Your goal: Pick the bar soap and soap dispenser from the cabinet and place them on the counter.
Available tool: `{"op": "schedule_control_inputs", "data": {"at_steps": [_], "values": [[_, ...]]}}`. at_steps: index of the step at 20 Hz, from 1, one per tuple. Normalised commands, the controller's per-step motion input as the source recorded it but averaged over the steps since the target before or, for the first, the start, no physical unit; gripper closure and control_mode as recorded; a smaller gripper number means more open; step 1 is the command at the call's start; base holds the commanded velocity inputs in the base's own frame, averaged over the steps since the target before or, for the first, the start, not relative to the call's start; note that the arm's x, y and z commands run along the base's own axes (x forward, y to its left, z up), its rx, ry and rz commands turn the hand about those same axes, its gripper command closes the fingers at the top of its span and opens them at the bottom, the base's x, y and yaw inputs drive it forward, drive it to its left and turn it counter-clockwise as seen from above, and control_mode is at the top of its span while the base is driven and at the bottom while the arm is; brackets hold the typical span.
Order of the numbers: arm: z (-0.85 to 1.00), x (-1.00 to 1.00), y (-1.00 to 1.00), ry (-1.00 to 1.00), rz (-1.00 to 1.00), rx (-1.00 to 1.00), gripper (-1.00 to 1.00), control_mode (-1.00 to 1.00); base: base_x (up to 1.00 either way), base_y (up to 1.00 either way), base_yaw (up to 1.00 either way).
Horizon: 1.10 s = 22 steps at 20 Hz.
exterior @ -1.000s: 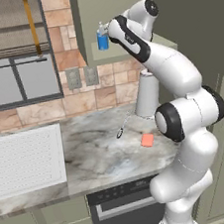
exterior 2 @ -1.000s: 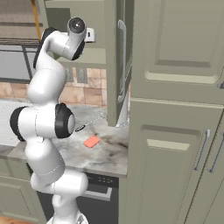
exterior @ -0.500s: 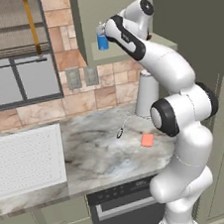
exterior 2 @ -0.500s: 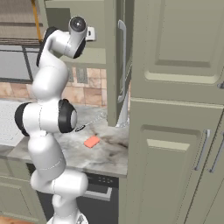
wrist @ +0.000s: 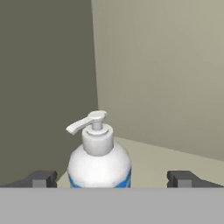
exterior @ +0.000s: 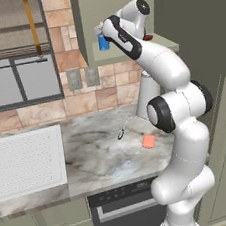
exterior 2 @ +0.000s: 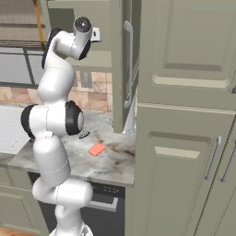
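On the cabinet (exterior: 123,20) shelf, the soap dispenser (wrist: 99,158) stands upright between the spread, empty fingertips of the gripper (wrist: 112,178). Judged light, rigid and smooth-sided, it is best clamped at mid-body, below the pump. The bar soap (exterior: 148,141) lies on the counter (exterior: 98,155). Compared with 1 second earlier, the arm has reached further into the cabinet.

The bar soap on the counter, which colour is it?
Coral-pink; the bar soap shows best in the left base view.
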Motion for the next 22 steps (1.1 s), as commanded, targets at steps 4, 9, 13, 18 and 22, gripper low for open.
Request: {"op": "schedule_control_inputs", "data": {"at_steps": [4, 9, 13, 18, 22], "values": [[0.0, 0.22, 0.01, 0.0, 0.01, -0.01, -1.0, -1.0, 0.0, 0.0, 0.0], [0.0, 0.24, 0.04, 0.0, 0.01, 0.0, -1.0, -1.0, 0.0, 0.0, 0.0], [0.0, 0.22, 0.1, 0.0, 0.01, 0.0, -1.0, -1.0, 0.0, 0.0, 0.0], [0.0, 0.23, 0.14, 0.0, 0.0, -0.01, 1.0, -1.0, 0.0, 0.0, 0.0], [0.0, 0.05, 0.03, 0.0, 0.0, 0.0, 1.0, -1.0, 0.0, 0.0, 0.0]]}}
